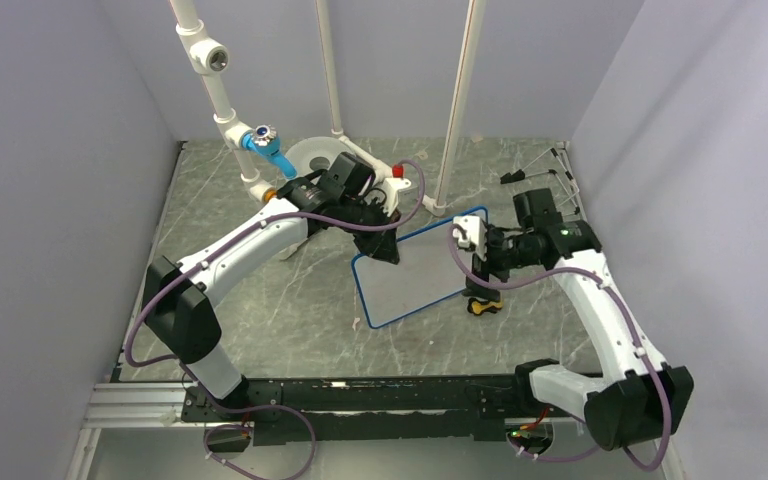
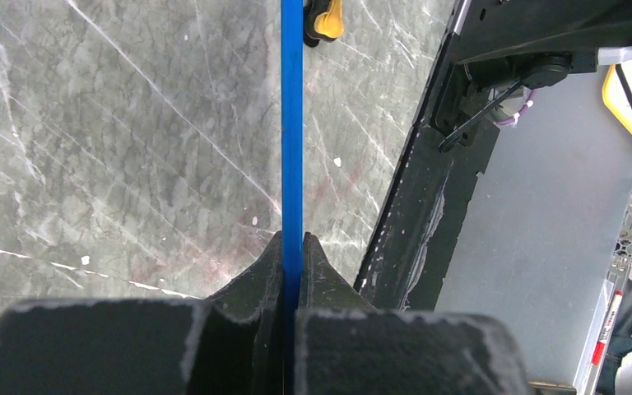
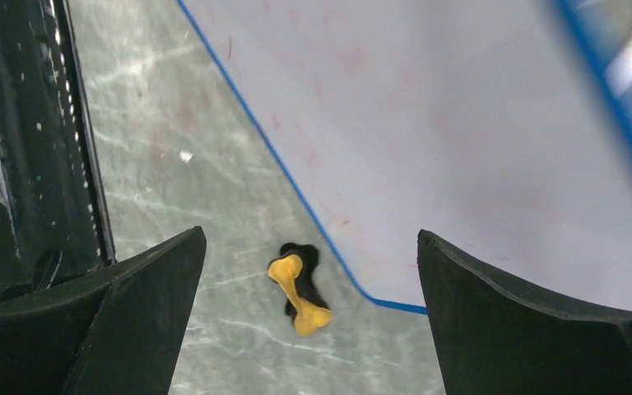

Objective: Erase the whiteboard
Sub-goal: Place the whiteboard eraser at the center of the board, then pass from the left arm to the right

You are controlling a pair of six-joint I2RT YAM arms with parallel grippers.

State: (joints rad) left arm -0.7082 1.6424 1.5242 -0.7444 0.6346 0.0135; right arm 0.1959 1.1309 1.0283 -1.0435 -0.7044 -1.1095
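Whiteboard: mid-worktop, a bit right of centre. Sits askew, w/ one corner toward the far edge and one toward the near edge.
Board rim: blue, rounded corners. From the left wrist it shows only as a thin blue strip, edge-on.
Board face: pale, no readable writing. Faint reddish smears, plus a short red stroke at the right edge of the right wrist view.
Board tilt: raised off the worktop at the held end.
Left pincer: pressed together on the board's blue rim, at the far-left corner. Close up, both fingers clamp the strip tight.
Right pincer: spread wide, holding nothing. Hangs over the board's right side, above the near-right corner.
Yellow-black piece: small, lying on the worktop just beside the board's near-right corner. It has a bone-shaped yellow part on a black part. Also shows at the top of the left wrist view. Touching the rim or not: can't tell.
Worktop: grey marbled surface, walls on three sides.
Black rail: along the near edge, both arm bases on it.
White pipe frame: at the far edge, w/ a blue fitting.
Round grey disc: by the far edge, behind the left arm.
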